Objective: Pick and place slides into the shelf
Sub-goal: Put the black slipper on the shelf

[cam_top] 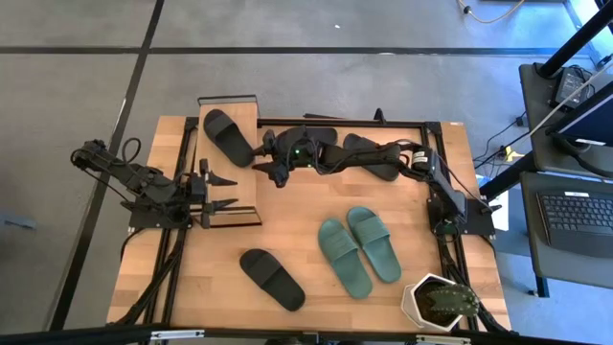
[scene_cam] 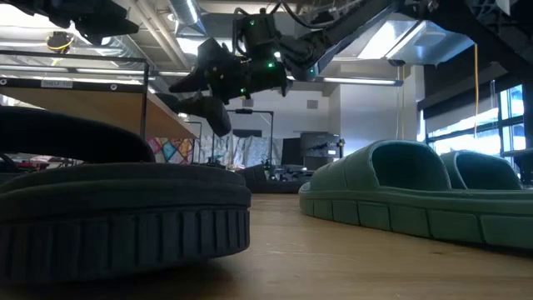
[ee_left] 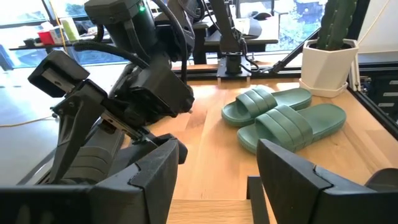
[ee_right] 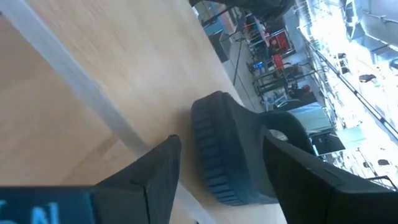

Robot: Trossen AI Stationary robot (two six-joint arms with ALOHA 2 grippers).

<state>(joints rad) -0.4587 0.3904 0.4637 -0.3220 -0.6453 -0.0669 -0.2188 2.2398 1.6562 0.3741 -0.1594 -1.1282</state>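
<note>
**Setting a black slide on the shelf**

Straddling the heel of a black slide (cam_top: 227,136) that lies on the shelf's (cam_top: 245,109) top board at the desk's (cam_top: 306,206) far left corner, the right claw (cam_top: 260,155) has its fingers apart, with a gap showing at one finger, so it does not look clamped. The left claw (cam_top: 222,192) hangs part open and empty at the shelf's near end.

Risks, as I judge them:
- A finger catching the strap or sole on the way out could drag the slide off the board.
- The two claws sit near each other, so crossing paths could knock them together.

Count:
- One shelf.
- Two teal slides (cam_top: 374,240), side by side on the desk.
- Black slides: one on the shelf, one on the near desk (cam_top: 271,278), one partly under the right arm (cam_top: 379,159). A fourth cannot be made out for sure.
- One potted cactus (cam_top: 442,302).
</note>
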